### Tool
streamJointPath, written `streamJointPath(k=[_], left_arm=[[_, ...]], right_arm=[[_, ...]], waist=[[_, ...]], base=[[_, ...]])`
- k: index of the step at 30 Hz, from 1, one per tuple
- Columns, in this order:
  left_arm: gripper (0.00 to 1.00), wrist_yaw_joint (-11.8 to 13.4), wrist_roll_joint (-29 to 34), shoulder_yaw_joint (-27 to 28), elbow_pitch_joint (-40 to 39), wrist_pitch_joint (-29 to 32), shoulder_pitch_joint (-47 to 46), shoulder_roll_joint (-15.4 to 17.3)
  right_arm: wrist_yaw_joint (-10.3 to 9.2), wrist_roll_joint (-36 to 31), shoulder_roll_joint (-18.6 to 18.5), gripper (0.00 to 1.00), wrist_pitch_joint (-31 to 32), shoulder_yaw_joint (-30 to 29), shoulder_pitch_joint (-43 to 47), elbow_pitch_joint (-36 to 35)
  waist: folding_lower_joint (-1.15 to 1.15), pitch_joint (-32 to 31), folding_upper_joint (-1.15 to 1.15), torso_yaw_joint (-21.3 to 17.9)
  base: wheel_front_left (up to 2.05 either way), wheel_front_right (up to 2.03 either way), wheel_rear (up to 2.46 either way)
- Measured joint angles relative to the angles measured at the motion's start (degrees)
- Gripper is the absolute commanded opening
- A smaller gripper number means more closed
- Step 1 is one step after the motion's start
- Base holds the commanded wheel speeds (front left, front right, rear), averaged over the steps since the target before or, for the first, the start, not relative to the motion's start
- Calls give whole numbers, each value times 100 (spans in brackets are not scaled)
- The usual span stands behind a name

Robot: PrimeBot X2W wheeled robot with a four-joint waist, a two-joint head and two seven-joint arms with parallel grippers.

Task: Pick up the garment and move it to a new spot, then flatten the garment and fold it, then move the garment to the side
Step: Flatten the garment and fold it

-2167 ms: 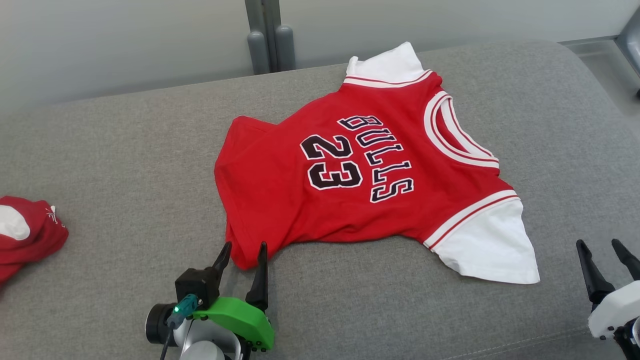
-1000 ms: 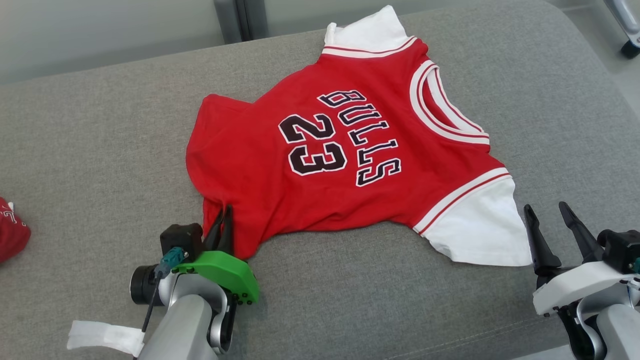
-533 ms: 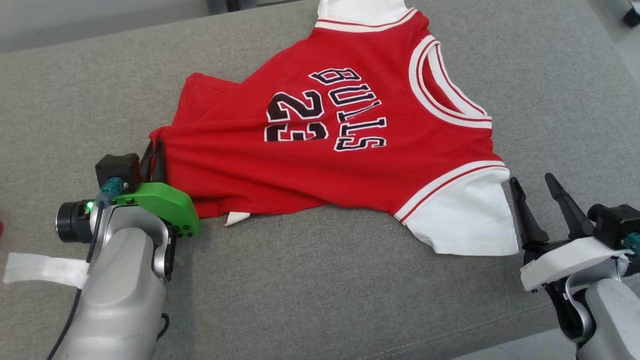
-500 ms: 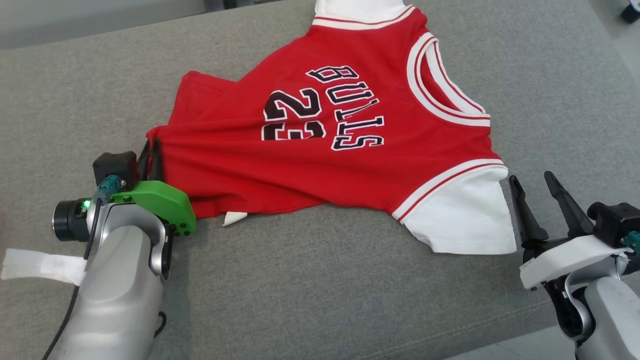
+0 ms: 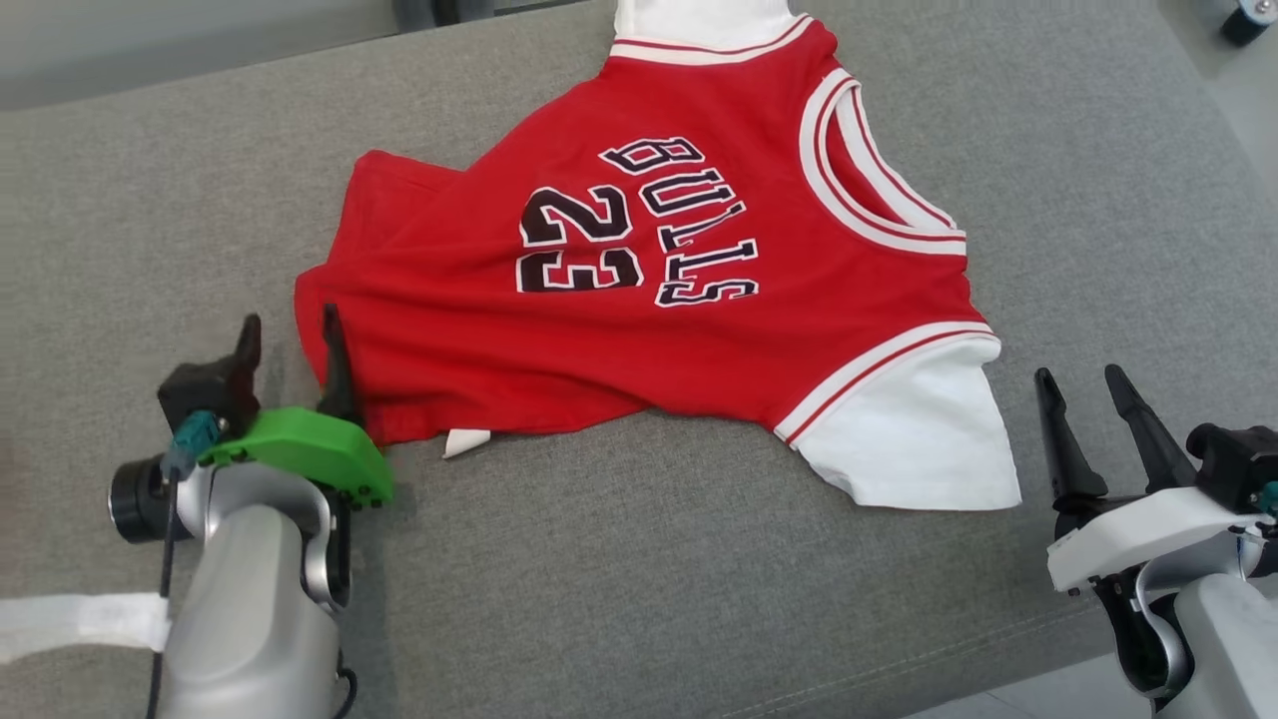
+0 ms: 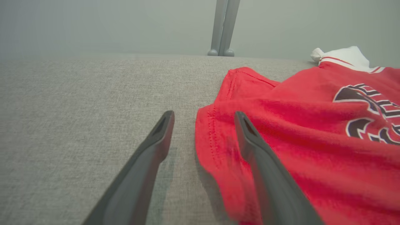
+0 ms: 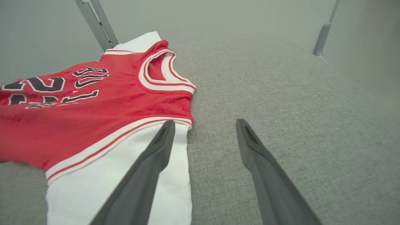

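**Garment laid out but unfolded: you are in the flattening step**

Closest to you, the left gripper stands with its jaws spread wide and pinches nothing. The red hem of the garment lies between its two fingers, and one finger sits over the cloth edge. The right gripper, low on the other side, is just as wide apart and empty, parked just beside the near sleeve. Both are over the grey cushion, where the garment lies print side up, around the middle and reaching toward the far edge.

Your progress, as I judge it: the garment sits on a spot of its own, so the first move looks done. Flattening is partway, since the body is mostly spread, yet creases cross the lower red panel and the far hem corner looks doubled up. No fold is made, and the shift to the side is left for you.

Your count, near to far:
- one strip of white tape by the left forearm
- two grippers, two dark fingers each
- one small white tag poking from under the hem
- one garment
- two sleeves, counting the far sleeve
- one neckline
- one pair of grey posts behind the cushion
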Motion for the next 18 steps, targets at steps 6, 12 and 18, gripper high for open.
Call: streamJointPath(k=[6, 12, 18], left_arm=[[100, -355, 96, -149, -172, -1, 842, -193], [100, -414, -296, -546, 124, 1, 1014, -222], [100, -316, -583, -787, 136, 1, 907, -229]], right_arm=[[0, -25, 109, 100, 0, 86, 73, 38], [1, -25, 109, 100, 0, 231, 66, 51], [1, 19, 46, 100, 0, 203, 38, 82]], waist=[[0, -328, 0, 276], [0, -527, 0, 413], [0, -495, 0, 216]], base=[[0, 0, 0], [0, 0, 0], [0, 0, 0]])
